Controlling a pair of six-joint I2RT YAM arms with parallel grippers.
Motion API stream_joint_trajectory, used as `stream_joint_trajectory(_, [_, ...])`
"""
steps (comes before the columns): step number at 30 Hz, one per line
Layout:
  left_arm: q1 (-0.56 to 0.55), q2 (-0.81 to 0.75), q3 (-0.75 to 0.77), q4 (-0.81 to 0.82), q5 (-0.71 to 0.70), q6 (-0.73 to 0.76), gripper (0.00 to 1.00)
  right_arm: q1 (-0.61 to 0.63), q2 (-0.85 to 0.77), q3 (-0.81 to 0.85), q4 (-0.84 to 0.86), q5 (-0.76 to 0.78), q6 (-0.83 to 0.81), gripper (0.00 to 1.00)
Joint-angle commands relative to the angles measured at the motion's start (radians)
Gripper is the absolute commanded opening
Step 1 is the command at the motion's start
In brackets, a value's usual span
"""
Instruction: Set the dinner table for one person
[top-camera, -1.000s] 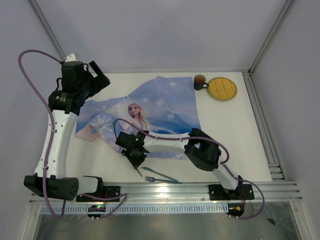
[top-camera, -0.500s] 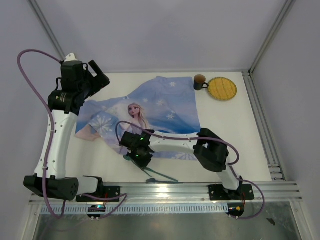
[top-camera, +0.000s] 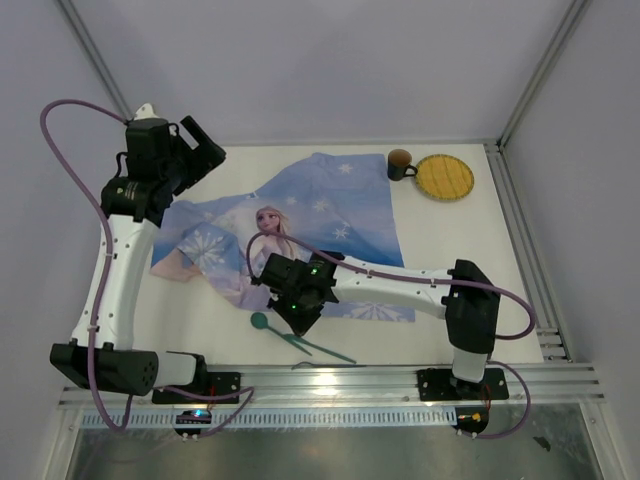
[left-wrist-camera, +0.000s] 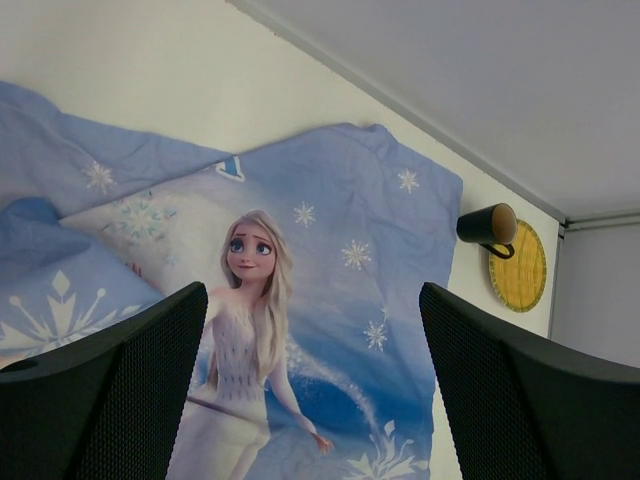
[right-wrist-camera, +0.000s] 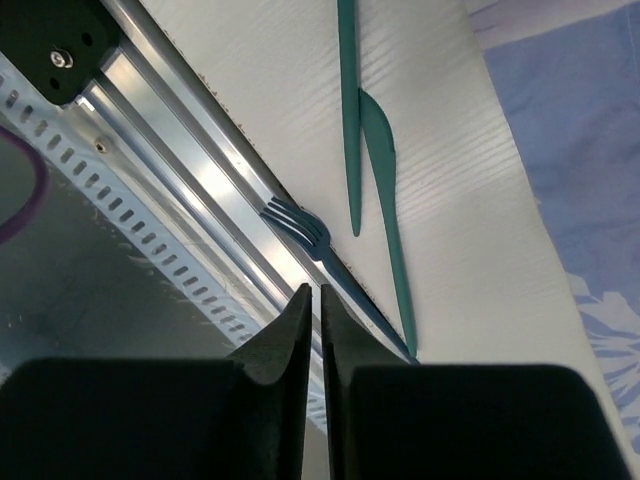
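1. Left gripper (left-wrist-camera: 310, 296): raised over the far left of the dinner table (top-camera: 470, 262), fingers (left-wrist-camera: 110, 390) spread wide with nothing between them.

2. Right gripper (right-wrist-camera: 312, 292): low over the near edge, with the arm reaching across towards the left. I see the fingers drawn together to a thin slit and nothing clamped in it.

3. Dinner table: a white matte top inside aluminium rails (top-camera: 380, 376), spanning the whole work area in front of both arm bases.

4. Cloth (left-wrist-camera: 330, 240): blue, creased and folded over on the left, lying on the left half of the table. It is printed with snowflakes and a blonde figure in a pale gown. I can read no lettering on it – the small blue tab near the fold is too small to make out.

5. Cutlery, near edge:
   - teal knife (right-wrist-camera: 385, 190) flat on the white top
   - teal spoon (top-camera: 260, 321) with its handle lying alongside the knife
   - darker fork (right-wrist-camera: 298, 222) with its tines overhanging the rail

6. Far right corner: a dark mug (left-wrist-camera: 487, 225) just beside a round yellow woven mat (left-wrist-camera: 520, 266).
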Motion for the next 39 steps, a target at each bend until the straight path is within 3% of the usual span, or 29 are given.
stream_joint_trajectory(1, [-0.001, 0.007, -0.006, 0.058, 0.035, -0.022, 0.89, 0.003, -0.02, -0.029, -0.011, 0.001, 0.01, 0.13])
stream_joint_trajectory(3, [-0.001, 0.007, -0.006, 0.061, 0.035, -0.022, 0.89, 0.003, -0.008, -0.032, 0.011, 0.01, 0.016, 0.3])
stream_joint_trajectory(5, [-0.001, 0.009, -0.009, 0.061, 0.035, -0.02, 0.89, 0.003, 0.012, -0.022, 0.023, 0.016, 0.013, 0.39])
stream_joint_trajectory(19, [-0.001, 0.0, -0.042, 0.049, -0.032, 0.033, 0.89, 0.003, 0.251, 0.201, 0.074, 0.194, 0.063, 0.4])
stream_joint_trajectory(29, [-0.001, -0.037, -0.049, 0.045, -0.081, 0.062, 0.89, 0.0, 0.291, 0.221, 0.115, 0.177, 0.048, 0.4])
stream_joint_trajectory(34, [-0.001, -0.108, -0.124, 0.073, -0.057, 0.021, 0.89, 0.001, 0.294, 0.238, 0.127, 0.188, 0.039, 0.4])
stream_joint_trajectory(39, [-0.001, -0.223, -0.279, 0.167, 0.056, -0.034, 0.89, 0.0, 0.299, 0.246, 0.159, 0.27, 0.042, 0.4])
